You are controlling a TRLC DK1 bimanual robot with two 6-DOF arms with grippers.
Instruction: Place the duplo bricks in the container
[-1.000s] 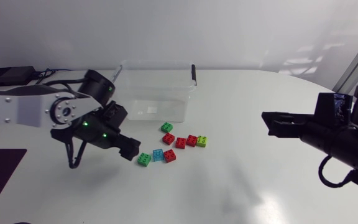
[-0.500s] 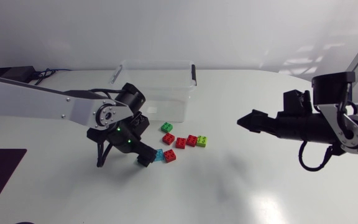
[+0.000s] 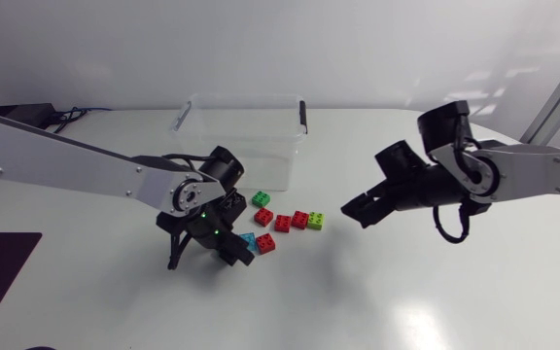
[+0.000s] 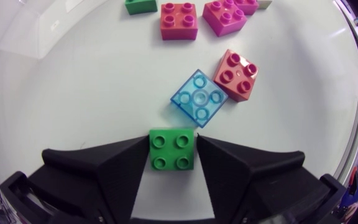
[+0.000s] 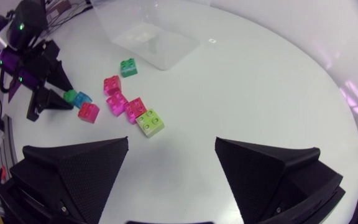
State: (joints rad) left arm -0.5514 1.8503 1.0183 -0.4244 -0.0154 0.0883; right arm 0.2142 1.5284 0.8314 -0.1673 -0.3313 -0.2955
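nothing sits in the clear container yet: the left gripper pinches a green brick on the bench, other bricks nearby, right gripper spread.

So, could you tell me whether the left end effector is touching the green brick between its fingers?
Touching. The left wrist view shows the left end effector with both fingers flush against opposite sides of the green brick.

Probably a lab: left arm and right arm at white table.
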